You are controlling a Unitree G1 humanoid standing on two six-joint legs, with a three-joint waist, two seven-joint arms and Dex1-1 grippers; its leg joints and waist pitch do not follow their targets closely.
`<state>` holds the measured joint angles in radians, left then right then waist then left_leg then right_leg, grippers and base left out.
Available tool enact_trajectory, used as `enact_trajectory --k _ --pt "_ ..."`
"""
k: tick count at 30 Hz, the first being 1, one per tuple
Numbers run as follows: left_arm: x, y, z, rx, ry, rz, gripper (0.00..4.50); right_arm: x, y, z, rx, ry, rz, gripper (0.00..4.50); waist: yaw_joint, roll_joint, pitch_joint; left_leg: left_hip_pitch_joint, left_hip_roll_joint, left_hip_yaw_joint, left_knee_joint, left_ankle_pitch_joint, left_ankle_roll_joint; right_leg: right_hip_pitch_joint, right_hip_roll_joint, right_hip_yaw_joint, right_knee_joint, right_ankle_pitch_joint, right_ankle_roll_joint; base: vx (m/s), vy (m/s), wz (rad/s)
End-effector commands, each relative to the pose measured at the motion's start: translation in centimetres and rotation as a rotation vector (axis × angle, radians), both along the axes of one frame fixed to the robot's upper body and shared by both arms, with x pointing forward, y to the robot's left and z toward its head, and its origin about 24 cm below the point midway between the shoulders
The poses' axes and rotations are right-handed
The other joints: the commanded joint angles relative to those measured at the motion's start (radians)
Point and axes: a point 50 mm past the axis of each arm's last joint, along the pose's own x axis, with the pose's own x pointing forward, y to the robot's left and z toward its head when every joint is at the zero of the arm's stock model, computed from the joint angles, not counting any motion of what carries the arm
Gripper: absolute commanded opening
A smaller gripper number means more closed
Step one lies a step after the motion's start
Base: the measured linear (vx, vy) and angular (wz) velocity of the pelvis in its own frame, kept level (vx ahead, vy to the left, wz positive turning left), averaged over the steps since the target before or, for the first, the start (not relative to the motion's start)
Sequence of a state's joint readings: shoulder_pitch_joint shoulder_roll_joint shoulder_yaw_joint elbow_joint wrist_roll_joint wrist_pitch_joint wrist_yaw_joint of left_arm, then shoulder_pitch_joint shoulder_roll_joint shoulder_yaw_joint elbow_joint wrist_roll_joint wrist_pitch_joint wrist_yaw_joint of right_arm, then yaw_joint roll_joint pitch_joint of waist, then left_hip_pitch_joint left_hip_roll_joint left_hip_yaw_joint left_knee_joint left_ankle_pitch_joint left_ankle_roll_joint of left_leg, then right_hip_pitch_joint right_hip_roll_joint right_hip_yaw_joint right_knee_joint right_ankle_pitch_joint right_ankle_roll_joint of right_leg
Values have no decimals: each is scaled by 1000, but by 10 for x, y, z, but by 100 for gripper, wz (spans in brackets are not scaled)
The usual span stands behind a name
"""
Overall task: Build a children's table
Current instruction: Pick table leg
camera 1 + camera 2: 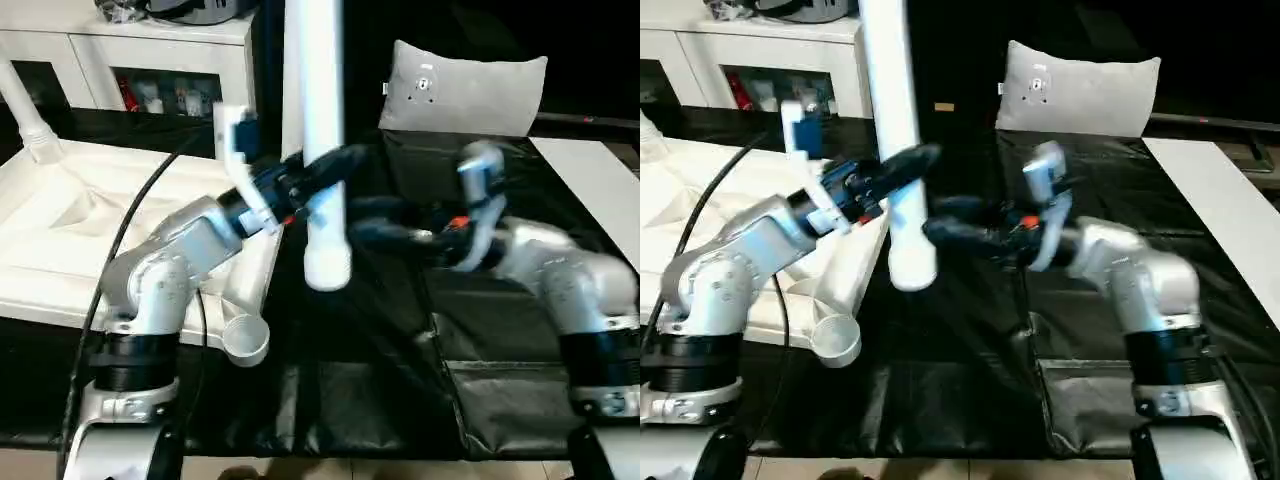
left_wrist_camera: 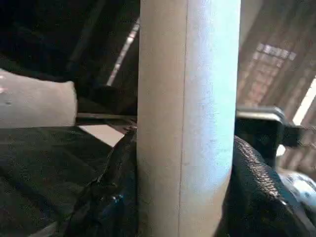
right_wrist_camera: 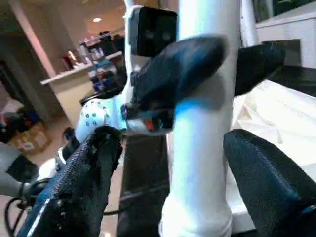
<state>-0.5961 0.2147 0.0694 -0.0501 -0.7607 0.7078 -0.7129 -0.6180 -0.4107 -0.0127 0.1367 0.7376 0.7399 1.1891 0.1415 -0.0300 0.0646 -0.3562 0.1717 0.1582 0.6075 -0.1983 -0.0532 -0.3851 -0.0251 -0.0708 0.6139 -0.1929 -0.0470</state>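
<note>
Your left gripper (image 1: pixel 322 172) is clamped on a white leg (image 1: pixel 318 120), one black finger on each side of the tube, and it holds the leg upright above the black sheet (image 1: pixel 350 390). The leg's lower end hangs free in the middle of the scene, clear of the sheet, and its upper part runs out past the top of the head views.

Your right gripper (image 1: pixel 940 228) reaches in from the right, just below the left one. Its fingers (image 3: pixel 266 177) are spread wide, one on each side of the leg, with a gap showing between pad and tube, so it has hold of nothing.

The tabletop (image 1: pixel 70 220) lies upside down at the left, ribs up. A second leg (image 1: pixel 25 110) stands in its far left socket, leaning a little. Its near right corner socket (image 1: pixel 245 338) sits empty, just left of and nearer you than the hanging leg.

A white pillow (image 1: pixel 465 90) rests at the far side, right of the leg. White cabinets (image 1: pixel 130 60) stand at the far left.
</note>
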Motion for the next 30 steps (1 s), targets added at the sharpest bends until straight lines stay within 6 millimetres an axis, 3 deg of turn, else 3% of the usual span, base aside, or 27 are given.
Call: enact_trajectory --k 1,4,12,27,28,30 --pt "-7 -6 7 -2 -40 -67 188 -1 -3 7 0 -23 7 389 -1 -5 -74 5 60 -14 -61 -39 38 51 -118 60 -71 -220 -125 0 0 0" --pt "-15 -11 11 14 -98 -169 188 -3 -1 2 -90 -71 38 389 2 -11 -73 3 57 -12 -61 -46 34 54 -118 61 -75 -239 -115 0 0 0" --pt "-26 -19 14 39 -161 -319 188 -9 11 -5 -155 -114 112 389 -3 -9 -70 3 57 -12 -63 -57 30 52 -117 62 -77 -270 -104 0 0 0" --pt "-22 -23 8 92 -187 -299 188 -14 21 -11 -157 -135 189 389 -4 -12 -71 3 58 -12 -62 -51 35 54 -118 63 -75 -254 -105 0 0 0" --pt "-22 -22 8 93 -188 -298 188 -14 22 -11 -158 -135 190 361 -4 -12 -71 3 59 -12 -63 -53 33 53 -119 62 -75 -259 -104 0 0 0" --pt "-21 -22 7 95 -189 -296 188 -13 23 -11 -157 -132 193 350 -5 -11 -71 3 59 -12 -63 -55 33 52 -117 62 -75 -259 -105 0 0 0"
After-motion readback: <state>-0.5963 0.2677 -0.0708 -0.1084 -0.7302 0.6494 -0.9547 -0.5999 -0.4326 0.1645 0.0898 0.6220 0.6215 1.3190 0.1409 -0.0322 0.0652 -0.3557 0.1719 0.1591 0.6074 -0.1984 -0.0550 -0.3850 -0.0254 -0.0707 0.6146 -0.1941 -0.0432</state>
